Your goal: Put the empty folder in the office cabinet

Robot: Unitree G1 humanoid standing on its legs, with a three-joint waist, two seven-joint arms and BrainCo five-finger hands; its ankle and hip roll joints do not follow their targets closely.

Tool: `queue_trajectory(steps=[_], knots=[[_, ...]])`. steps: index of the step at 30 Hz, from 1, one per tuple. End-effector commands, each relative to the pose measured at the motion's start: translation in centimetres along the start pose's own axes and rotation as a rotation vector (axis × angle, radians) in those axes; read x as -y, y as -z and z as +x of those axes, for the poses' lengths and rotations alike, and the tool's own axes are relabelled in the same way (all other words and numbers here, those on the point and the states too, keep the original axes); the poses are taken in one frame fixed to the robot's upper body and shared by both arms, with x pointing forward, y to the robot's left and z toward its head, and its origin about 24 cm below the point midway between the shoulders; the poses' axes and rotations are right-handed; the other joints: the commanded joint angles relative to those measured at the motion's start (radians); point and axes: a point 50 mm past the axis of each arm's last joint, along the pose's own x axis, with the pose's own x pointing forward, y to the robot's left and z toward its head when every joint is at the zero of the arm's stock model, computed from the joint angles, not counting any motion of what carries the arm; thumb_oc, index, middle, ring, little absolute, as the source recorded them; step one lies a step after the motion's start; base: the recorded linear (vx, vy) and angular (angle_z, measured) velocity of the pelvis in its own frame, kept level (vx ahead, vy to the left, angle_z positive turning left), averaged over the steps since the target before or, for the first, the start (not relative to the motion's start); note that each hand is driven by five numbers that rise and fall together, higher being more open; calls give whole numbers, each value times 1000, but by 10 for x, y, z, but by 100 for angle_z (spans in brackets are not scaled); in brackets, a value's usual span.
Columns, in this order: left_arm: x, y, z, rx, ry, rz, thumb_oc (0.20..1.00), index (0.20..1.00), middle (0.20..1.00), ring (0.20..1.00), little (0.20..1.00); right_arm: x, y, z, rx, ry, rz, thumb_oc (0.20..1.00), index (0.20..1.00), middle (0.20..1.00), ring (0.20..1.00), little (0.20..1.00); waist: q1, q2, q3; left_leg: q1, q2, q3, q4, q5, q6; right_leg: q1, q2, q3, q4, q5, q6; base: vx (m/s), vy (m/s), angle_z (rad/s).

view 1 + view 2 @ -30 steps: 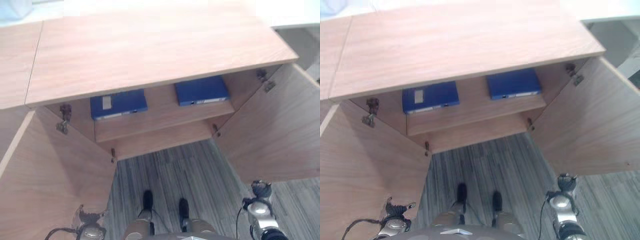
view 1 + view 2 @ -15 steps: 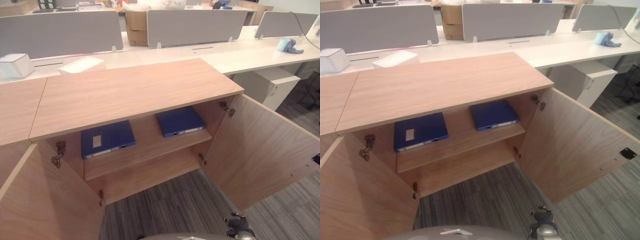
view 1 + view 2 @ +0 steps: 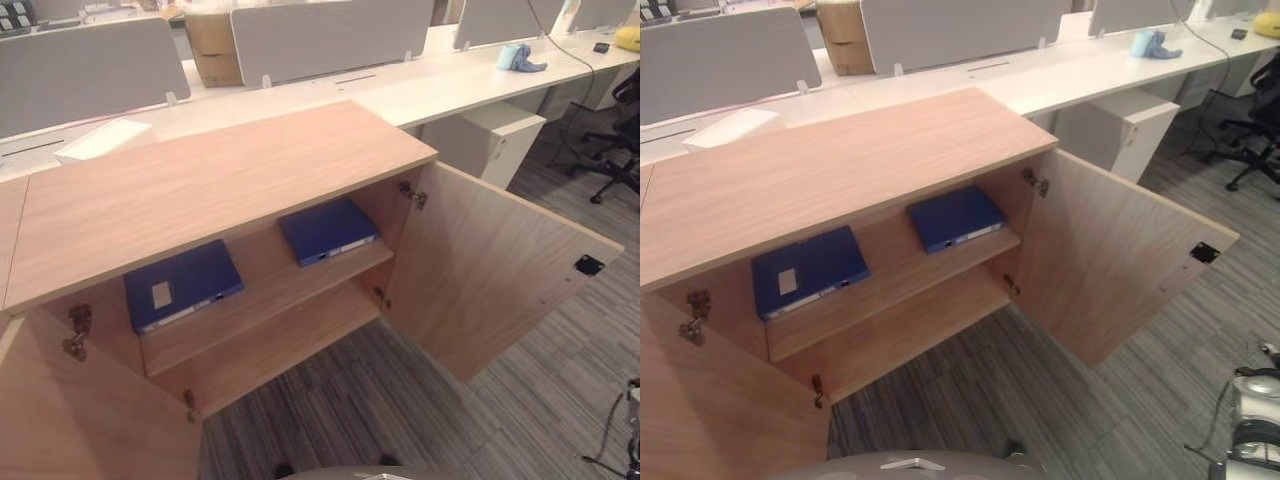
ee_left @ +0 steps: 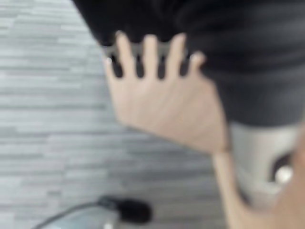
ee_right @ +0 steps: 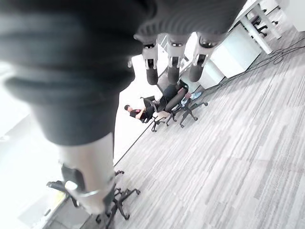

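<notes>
The wooden office cabinet [image 3: 200, 180] stands open before me. On its upper shelf [image 3: 260, 300] two blue folders lie flat: one with a white label [image 3: 180, 285] to the left, the other [image 3: 325, 230] to the right. Which one is empty I cannot tell. My left hand [image 4: 150, 55] hangs low over the grey floor beside a piece of tan wood, its fingers straight and holding nothing. My right hand [image 5: 172, 67] hangs over open floor, fingers relaxed and empty. Its arm [image 3: 1255, 420] shows at the lower right, well clear of the cabinet.
The cabinet's right door [image 3: 490, 270] swings far out; its left door [image 3: 80, 420] stands open at the lower left. Behind are white desks [image 3: 450, 80] with grey dividers, a cardboard box [image 3: 215, 45] and a white pedestal [image 3: 490, 140]. Office chairs [image 3: 615, 150] stand to the right. A person [image 5: 138, 113] sits far off.
The camera has lifted and turned right, so the cabinet now shows from farther off and the desks behind appear. The folders and doors have not moved. The right hand has risen; the left has stayed at the same height.
</notes>
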Motion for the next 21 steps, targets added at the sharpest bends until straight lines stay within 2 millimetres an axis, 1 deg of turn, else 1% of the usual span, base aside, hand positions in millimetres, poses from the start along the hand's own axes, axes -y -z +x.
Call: queue_trajectory(steps=[1, 2, 3, 6, 8, 9, 11, 14, 16, 18, 20, 21], knots=[[-10, -12, 0, 15, -48, 27, 1000, 1000, 1000, 1000, 1000, 13, -15, 10, 5, 61, 51, 1000, 1000, 1000, 1000, 1000, 28, -23, -11, 43, 4, -52, 2, -113, -24, -17, -18, 71, 43, -61, 38, 27, -271, 4], [-11, -11, 0, 11, -48, 19, 1000, 1000, 1000, 1000, 1000, 17, -20, 13, 8, 60, 78, 1000, 1000, 1000, 1000, 1000, 28, -25, -12, 43, 22, -53, 2, -103, -36, -12, -4, 70, 38, -69, 30, 15, -210, 4], [-11, -11, 0, 11, -47, 18, 1000, 1000, 1000, 1000, 1000, 18, -20, 13, 8, 60, 78, 1000, 1000, 1000, 1000, 1000, 27, -24, -12, 43, 23, -54, 2, -102, -37, -12, -3, 70, 37, -69, 29, 2, -199, 0], [-11, -8, 0, 0, -50, 19, 1000, 1000, 1000, 1000, 1000, 15, -32, 15, 37, -9, 106, 1000, 1000, 1000, 1000, 1000, 28, -24, -8, 39, 54, -53, 2, -81, -53, -9, 22, 73, 35, -87, 13, -10, -181, 8], [-10, -8, 0, -3, -50, 17, 1000, 1000, 1000, 1000, 1000, 14, -35, 16, 47, -36, 114, 1000, 1000, 1000, 1000, 1000, 28, -23, -6, 37, 62, -51, 2, -74, -58, -10, 29, 74, 35, -92, 8, -4, -141, 3], [-8, -8, 0, -5, -42, 10, 1000, 1000, 1000, 1000, 1000, 8, -39, 15, 56, -109, 147, 1000, 1000, 1000, 1000, 1000, 28, -20, -5, 37, 77, -51, 2, -60, -66, -9, 40, 73, 35, -101, -1, 4, -137, 0], [-7, -7, 0, -2, -29, 3, 1000, 1000, 1000, 1000, 1000, 2, -38, 13, 42, -173, 190, 1000, 1000, 1000, 1000, 1000, 32, -15, -4, 37, 87, -52, 2, -50, -72, -4, 51, 70, 35, -111, -9, 15, -145, 1], [-9, -6, 0, -6, -21, -19, 1000, 1000, 1000, 1000, 1000, -9, -38, 11, 1, -279, 317, 1000, 1000, 1000, 1000, 1000, 42, -7, -5, 38, 101, -56, 2, -34, -81, 11, 63, 60, 30, -121, -18, 30, -109, 1], [-11, -3, 0, -15, -20, -24, 1000, 1000, 1000, 1000, 1000, -16, -43, 10, -1, -335, 381, 1000, 1000, 1000, 1000, 1000, 51, -1, -6, 36, 106, -61, 2, -25, -84, 18, 68, 55, 26, -127, -22, 34, -85, 4], [-12, -2, 0, -16, -20, -23, 1000, 1000, 1000, 1000, 1000, -19, -46, 9, 1, -368, 394, 1000, 1000, 1000, 1000, 1000, 54, 2, -6, 34, 107, -66, 2, -20, -87, 23, 68, 50, 22, -128, -23, 28, -59, 13], [-15, 3, 0, -31, -19, -27, 1000, 1000, 1000, 1000, 1000, -28, -58, 7, 14, -436, 385, 1000, 1000, 1000, 1000, 1000, 72, 8, -13, 30, 108, -75, 2, -9, -94, 35, 71, 37, 10, -131, -28, 41, -73, 14], [-15, 3, 0, -32, -18, -29, 1000, 1000, 1000, 1000, 1000, -28, -58, 7, 15, -437, 385, 1000, 1000, 1000, 1000, 1000, 71, 9, -12, 30, 108, -76, 2, -8, -94, 36, 72, 37, 9, -130, -28, 33, -45, 6]])
